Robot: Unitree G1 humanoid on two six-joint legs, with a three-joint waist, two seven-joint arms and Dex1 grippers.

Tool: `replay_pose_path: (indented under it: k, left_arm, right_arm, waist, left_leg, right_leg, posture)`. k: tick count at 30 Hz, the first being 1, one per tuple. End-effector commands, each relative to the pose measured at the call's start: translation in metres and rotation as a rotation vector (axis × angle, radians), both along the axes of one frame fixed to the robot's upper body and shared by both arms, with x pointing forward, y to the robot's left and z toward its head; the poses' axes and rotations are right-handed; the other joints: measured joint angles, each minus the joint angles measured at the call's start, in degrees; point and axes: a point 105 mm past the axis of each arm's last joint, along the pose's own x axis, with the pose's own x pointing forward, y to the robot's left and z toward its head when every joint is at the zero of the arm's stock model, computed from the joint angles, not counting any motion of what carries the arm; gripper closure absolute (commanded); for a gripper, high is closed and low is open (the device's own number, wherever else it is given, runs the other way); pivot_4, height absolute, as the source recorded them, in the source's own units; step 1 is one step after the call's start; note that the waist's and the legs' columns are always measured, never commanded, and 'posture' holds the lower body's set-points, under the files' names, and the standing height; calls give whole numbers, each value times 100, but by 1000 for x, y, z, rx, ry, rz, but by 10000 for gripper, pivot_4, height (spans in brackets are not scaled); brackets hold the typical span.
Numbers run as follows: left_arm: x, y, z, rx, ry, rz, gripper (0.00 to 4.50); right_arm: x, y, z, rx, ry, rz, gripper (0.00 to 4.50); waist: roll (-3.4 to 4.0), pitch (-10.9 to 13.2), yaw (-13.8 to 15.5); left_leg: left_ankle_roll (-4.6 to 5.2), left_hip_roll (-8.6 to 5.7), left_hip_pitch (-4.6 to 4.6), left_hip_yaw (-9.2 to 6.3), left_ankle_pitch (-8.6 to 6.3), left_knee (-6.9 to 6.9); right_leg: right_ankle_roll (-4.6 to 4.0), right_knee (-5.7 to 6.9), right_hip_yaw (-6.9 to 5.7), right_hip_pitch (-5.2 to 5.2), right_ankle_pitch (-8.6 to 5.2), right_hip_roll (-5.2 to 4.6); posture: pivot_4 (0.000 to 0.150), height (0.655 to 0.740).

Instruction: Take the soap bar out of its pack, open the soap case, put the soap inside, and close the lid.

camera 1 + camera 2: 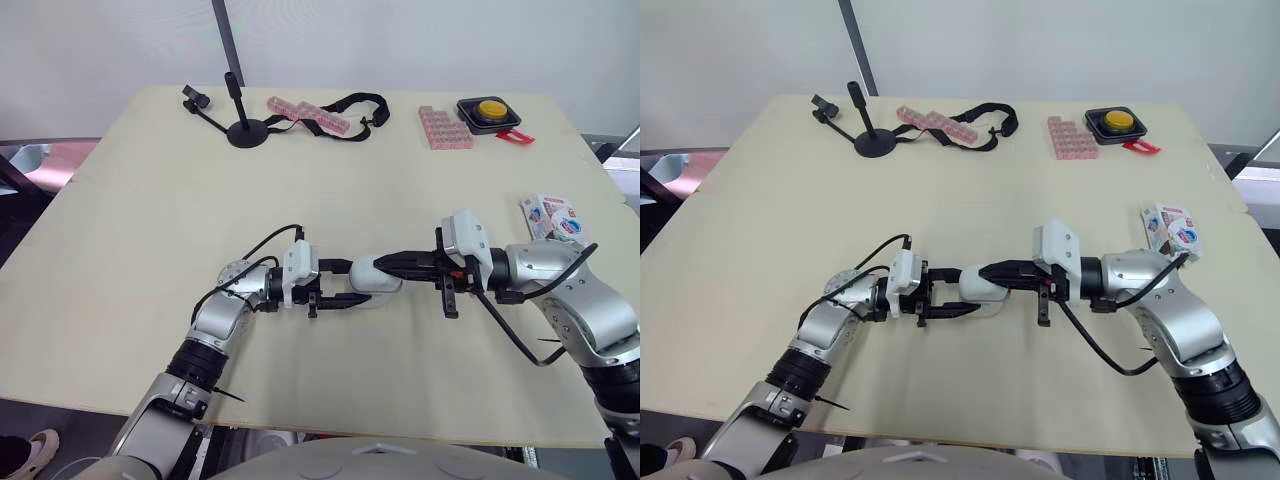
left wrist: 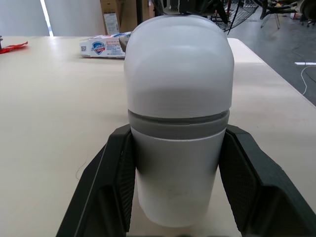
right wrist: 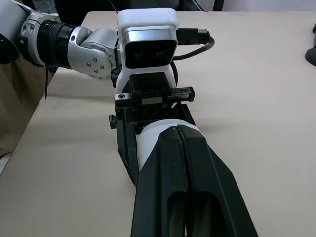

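The white oval soap case [image 1: 368, 280] lies on the table's middle front, with a grey band [image 2: 177, 123] showing between its two halves. My left gripper [image 1: 350, 283] is shut on the soap case, one black finger [image 2: 111, 182] pressed to each side of it. From the right, my right gripper [image 1: 385, 262] reaches over the case's top with its two fingers [image 3: 163, 168] pressed together, shut. The soap pack [image 1: 552, 216], white with blue and red print, lies near the table's right edge, also seen as the soap pack [image 2: 101, 47] in the left wrist view.
At the back of the table stand a black stand [image 1: 246, 130], pink block strips [image 1: 308, 114], a black strap [image 1: 352, 103], a pink block pad [image 1: 444, 128] and a yellow button in a black box [image 1: 489, 111]. Bare tabletop [image 1: 150, 230] lies left of the grippers.
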Motion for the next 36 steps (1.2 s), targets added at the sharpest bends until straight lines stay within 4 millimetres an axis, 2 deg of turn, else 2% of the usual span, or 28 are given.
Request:
replay_pose_path:
  k: [1,6,12,15,19,21,26,31,36]
  left_arm:
    - [-1,-1,-1,8,-4,2,25857]
    - [-1,-1,0,7,-3,4,25857]
    - [-1,0,-1,7,-1,9,25857]
    - [0,0,-1,5,1,13,25857]
    - [1,4,0,-1,12,27,25857]
    - [2,6,1,-2,17,32,25857]
    - [5,10,4,-13,35,47,25857]
    - [6,11,6,-11,41,47,25857]
    - [4,11,7,-11,46,43,25857]
  right_arm:
    - [-2,-1,-15,-71,41,-8,44905]
    - [0,-1,-22,-96,57,-19,44905]
    - [8,-3,-14,-45,33,-63,44905]
    - [15,-15,-2,16,14,-110,44905]
    - [24,-48,10,71,-34,-190,44905]
    - [22,-62,10,84,-65,-206,44905]
    - [13,-81,-1,110,-115,-217,44905]
    - [-7,-83,-27,102,-70,-156,30102]
    - [-20,-75,-35,117,-50,-85,13274]
  waist:
    - [-1,-1,-9]
    - [-4,-4,-31]
    - [-10,-8,-63]
    - [-12,-8,-67]
    - [-13,-7,-61]
    - [-13,-6,-53]
    - [-15,-6,-83]
    - [-16,-5,-104]
    - [-16,-5,-122]
  left_leg:
    - [0,0,1,0,0,-1]
    - [0,-1,2,0,0,-3]
    - [0,-2,5,0,1,-5]
    - [0,-3,4,0,1,-6]
    - [1,-7,0,-2,1,-5]
    - [1,-8,-10,-3,0,-8]
    - [0,-5,-19,-3,-1,-18]
    - [2,-5,-17,-3,-1,-18]
    - [3,-3,-15,-2,-1,-18]
  right_leg:
    - [0,0,0,1,0,-1]
    - [0,-1,0,10,0,-3]
    - [0,-3,-1,16,0,-5]
    - [0,-3,-1,16,0,-6]
    - [0,-9,-5,3,0,-9]
    - [0,-14,-8,1,0,-8]
    - [0,-22,-12,0,0,-5]
    - [0,-22,-11,0,0,-6]
    - [0,-20,-10,1,0,-4]
  posture:
    - [1500,7395]
    - [1500,7395]
    - [1500,7395]
    - [1500,7395]
    - [1500,7395]
    - [1500,7395]
    - [1500,7395]
    - [1500,7395]
    - [1500,7395]
